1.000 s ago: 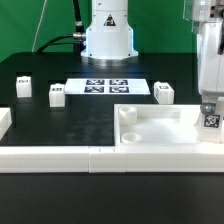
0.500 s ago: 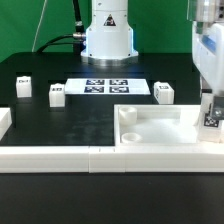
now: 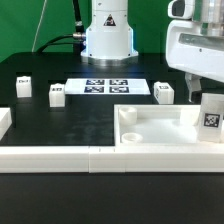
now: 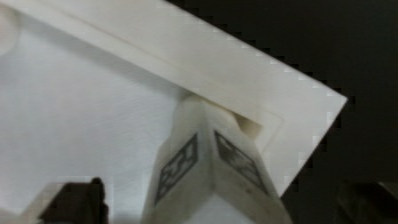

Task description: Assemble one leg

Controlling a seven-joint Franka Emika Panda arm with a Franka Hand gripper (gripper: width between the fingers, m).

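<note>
One leg (image 3: 211, 114), a stubby white post with a marker tag, stands upright in the near right corner of the large white tray (image 3: 160, 127) in the exterior view. My gripper (image 3: 203, 86) hangs just above it, open, with nothing held. In the wrist view the leg (image 4: 210, 150) stands in the tray's corner (image 4: 107, 90) between my two dark fingers (image 4: 75, 202), which are clear of it on both sides. Three more legs lie on the black table: one (image 3: 22, 87) at the far left, one (image 3: 57, 93) beside it, and one (image 3: 164, 92) behind the tray.
The marker board (image 3: 105, 86) lies flat in front of the robot base (image 3: 107, 35). A long white L-shaped rail (image 3: 60, 155) runs across the table, left of the tray. The tray has a round hole (image 3: 128, 114) near its left corner.
My gripper has let go of the leg. The leg stays standing in the tray's corner.
</note>
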